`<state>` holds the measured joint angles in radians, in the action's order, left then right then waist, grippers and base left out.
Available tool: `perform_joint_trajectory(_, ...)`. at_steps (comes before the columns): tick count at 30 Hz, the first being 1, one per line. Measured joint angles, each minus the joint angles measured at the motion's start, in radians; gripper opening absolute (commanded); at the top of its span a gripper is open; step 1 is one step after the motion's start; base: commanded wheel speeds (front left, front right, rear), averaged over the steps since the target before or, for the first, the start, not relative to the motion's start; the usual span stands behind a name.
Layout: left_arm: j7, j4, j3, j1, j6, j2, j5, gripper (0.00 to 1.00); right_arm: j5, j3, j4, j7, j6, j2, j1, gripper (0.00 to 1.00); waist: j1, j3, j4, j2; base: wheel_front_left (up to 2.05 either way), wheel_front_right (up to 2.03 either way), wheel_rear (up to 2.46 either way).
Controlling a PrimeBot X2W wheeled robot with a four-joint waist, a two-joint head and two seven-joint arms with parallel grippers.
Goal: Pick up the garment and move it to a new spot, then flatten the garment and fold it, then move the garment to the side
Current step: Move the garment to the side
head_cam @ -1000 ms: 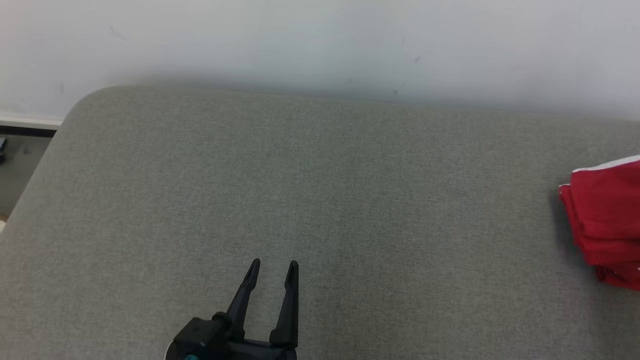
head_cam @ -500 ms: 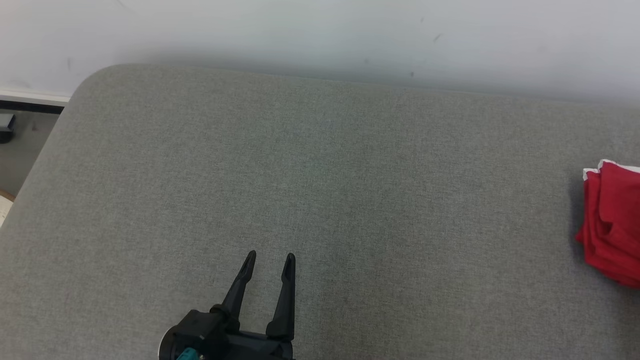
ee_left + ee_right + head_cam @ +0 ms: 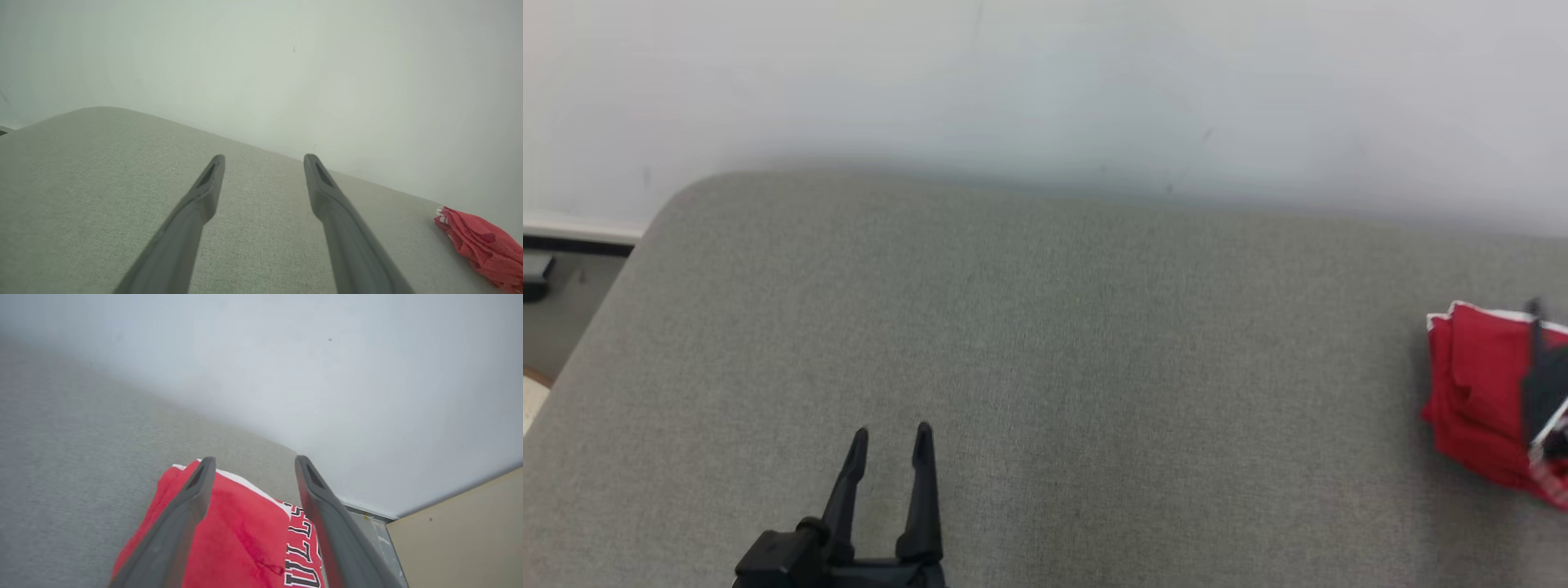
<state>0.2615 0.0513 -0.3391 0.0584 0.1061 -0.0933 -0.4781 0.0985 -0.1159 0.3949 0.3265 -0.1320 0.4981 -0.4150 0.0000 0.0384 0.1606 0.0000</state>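
The red garment [image 3: 1470,392], folded, with white trim and black-and-white lettering, lies at the far right of the grey padded table [image 3: 1029,327]. My right gripper [image 3: 255,459] hovers open just above the garment [image 3: 245,539], its fingers on either side of the top fold, holding nothing. One of its dark fingers [image 3: 1538,351] crosses the garment at the head view's right edge. My left gripper [image 3: 891,430] stands open and empty over bare table at the lower left. In the left wrist view the left gripper [image 3: 264,157] points toward the wall, with the garment [image 3: 478,241] far to its right.
A pale wall [image 3: 1045,82] runs right behind the table's far edge. The table's rounded corner [image 3: 686,188] is at the back left, with floor [image 3: 556,318] beyond it. Past the table's right end lies a beige surface [image 3: 470,522].
The head camera has shifted, so the whole picture moved. My left gripper has drawn back to the left. My right gripper's finger has come in over the garment, which has turned a little.
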Motion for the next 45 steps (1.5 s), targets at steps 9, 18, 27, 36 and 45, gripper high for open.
perform_joint_trajectory(9,0.001,0.049,0.057,-0.026,0.002,-0.011,0.045,1.0,-0.094,-0.077,-0.362,-0.104,0.0,-0.258,0.258,1.0,-0.0002,-0.094,-0.011,-0.0002,0.0,0.0,0.0)
perform_joint_trajectory(18,0.001,0.066,0.088,-0.038,-0.113,-0.016,0.121,1.0,-0.217,-0.088,-0.446,-0.217,0.0,-0.399,0.396,1.0,-0.0002,-0.15,-0.032,-0.0002,0.0,0.0,0.0)
perform_joint_trajectory(27,0.001,0.08,0.192,-0.083,-0.202,-0.01,0.145,1.0,-0.292,-0.034,-0.337,-0.321,0.0,-0.427,0.465,1.0,-0.0001,-0.18,-0.083,-0.0002,0.0,0.0,0.0)
perform_joint_trajectory(36,0.001,0.112,0.259,-0.098,-0.222,0.001,0.188,1.0,-0.316,0.039,-0.296,-0.366,0.0,-0.433,0.503,1.0,0.0,-0.196,-0.129,-0.0001,0.0,0.0,0.0)
perform_joint_trajectory(45,0.001,0.148,0.299,-0.101,-0.23,0.015,0.199,1.0,-0.326,0.085,-0.272,-0.381,0.0,-0.442,0.517,1.0,0.0,-0.2,-0.133,-0.0001,0.0,0.0,0.0)
